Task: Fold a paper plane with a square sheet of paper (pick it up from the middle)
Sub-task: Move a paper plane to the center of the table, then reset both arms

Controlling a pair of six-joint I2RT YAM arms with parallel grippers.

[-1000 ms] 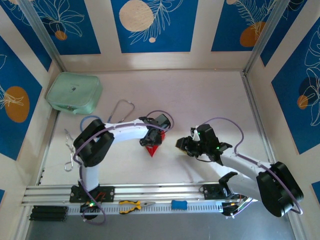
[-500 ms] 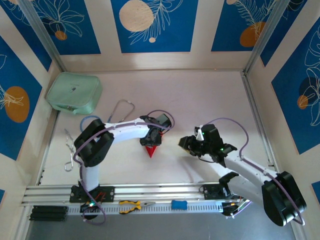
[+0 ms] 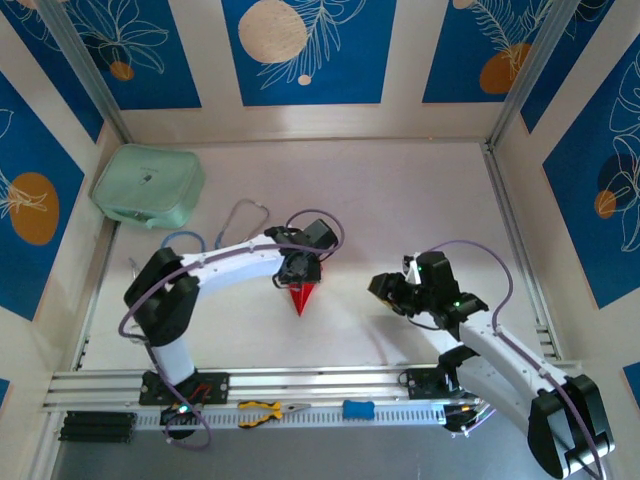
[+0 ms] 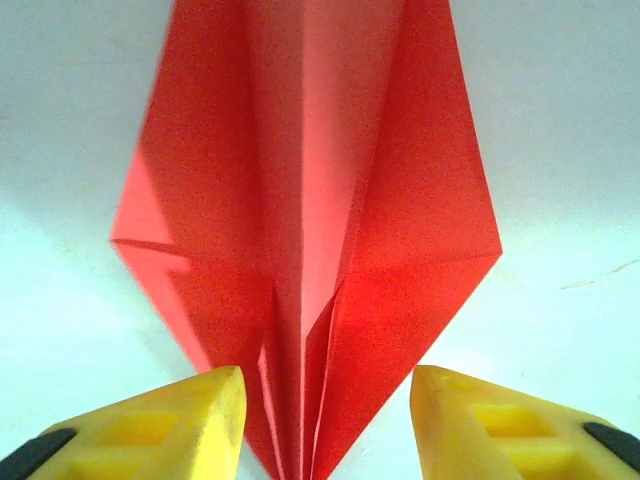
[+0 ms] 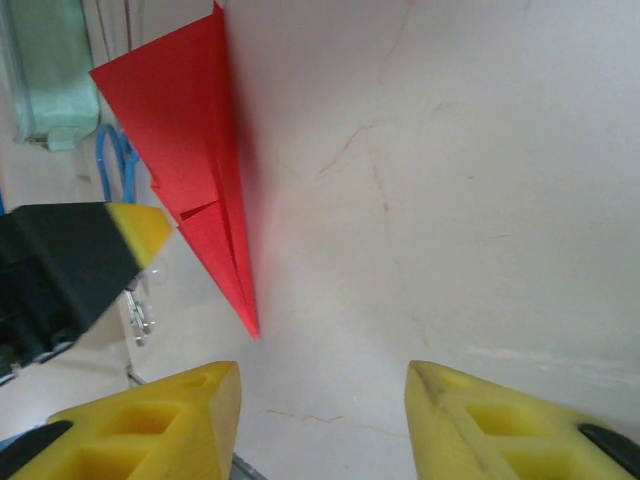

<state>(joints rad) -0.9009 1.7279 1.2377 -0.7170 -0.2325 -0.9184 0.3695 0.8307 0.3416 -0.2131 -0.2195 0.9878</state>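
The paper plane (image 3: 300, 298) is a slim red dart lying on the pale table, its point toward the near edge. In the left wrist view the paper plane (image 4: 310, 200) spreads wide, its centre folds running down between my yellow fingers (image 4: 180, 420). My left gripper (image 3: 300, 272) hovers over the plane's wide end; the left gripper (image 4: 325, 378) is open, its jaws standing either side of the folds. My right gripper (image 3: 385, 290) sits to the right of the plane, apart from it. The right gripper (image 5: 322, 370) is open over bare table, with the plane (image 5: 190, 170) at upper left.
A mint-green pouch (image 3: 148, 186) lies at the back left. A looped cable (image 3: 245, 215) and a metal tool (image 3: 138, 300) lie left of the arms. Pliers (image 3: 265, 409) and a blue block (image 3: 357, 409) rest on the front rail. Walls close in the table.
Both grippers have opened wider. The left gripper has risen higher over the plane. The right arm has pulled away to the right.
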